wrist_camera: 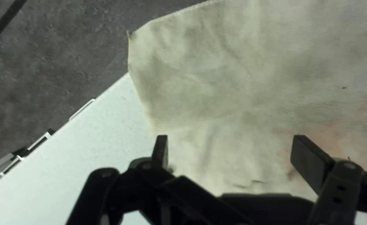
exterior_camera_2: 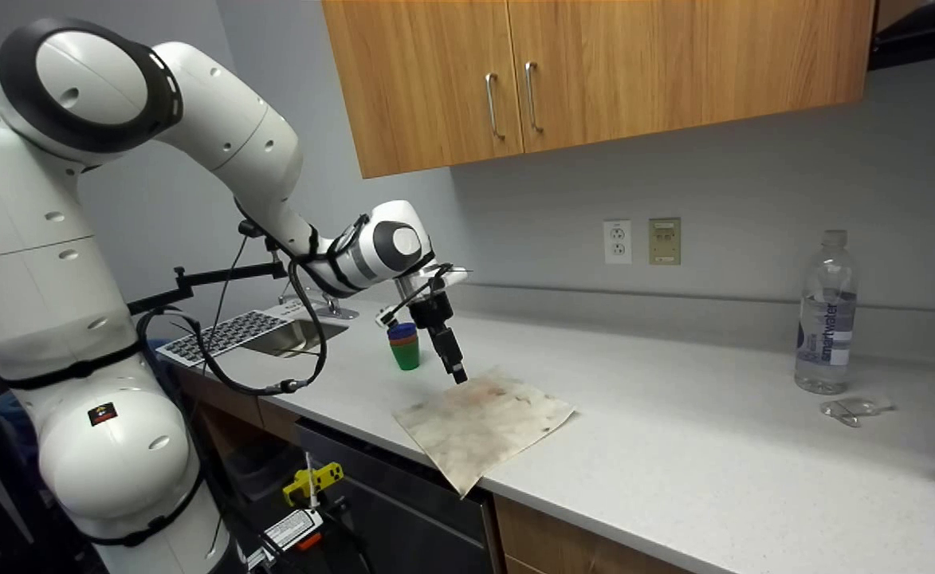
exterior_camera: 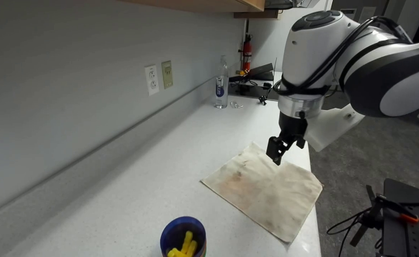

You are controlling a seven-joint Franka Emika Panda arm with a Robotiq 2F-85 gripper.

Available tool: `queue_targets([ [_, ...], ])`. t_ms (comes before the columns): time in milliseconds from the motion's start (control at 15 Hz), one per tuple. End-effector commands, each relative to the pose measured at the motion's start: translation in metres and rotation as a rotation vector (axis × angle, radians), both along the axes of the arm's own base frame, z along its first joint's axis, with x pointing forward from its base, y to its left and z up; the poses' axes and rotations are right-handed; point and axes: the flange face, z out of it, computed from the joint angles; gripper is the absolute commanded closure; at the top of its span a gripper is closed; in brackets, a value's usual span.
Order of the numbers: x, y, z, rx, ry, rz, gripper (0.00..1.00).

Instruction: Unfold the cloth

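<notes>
The beige cloth lies spread out on the white counter, stained reddish-brown in the middle. In an exterior view one corner of the cloth pokes out over the counter's front edge. Above the cloth's far part is my gripper, pointing down. From the wrist, the gripper is wide open, and its fingers have only cloth surface showing below and between them. The cloth shows faint creases and a slightly bent edge there. The fingertips do not touch it.
A stack of cups, blue on top, holds yellow pieces near the cloth. Along the wall stands a water bottle with a small clear item beside it. Wooden cabinets hang above the counter. Beyond its front edge is the floor.
</notes>
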Motion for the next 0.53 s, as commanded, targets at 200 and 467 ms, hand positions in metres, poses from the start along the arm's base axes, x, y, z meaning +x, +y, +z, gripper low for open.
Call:
queue_targets([
  [200, -0.016, 0.007, 0.075, 0.077, -0.068, 0.263, 0.0],
  [467, -0.029, 0.006, 0.106, 0.11, -0.097, 0.391, 0.0],
])
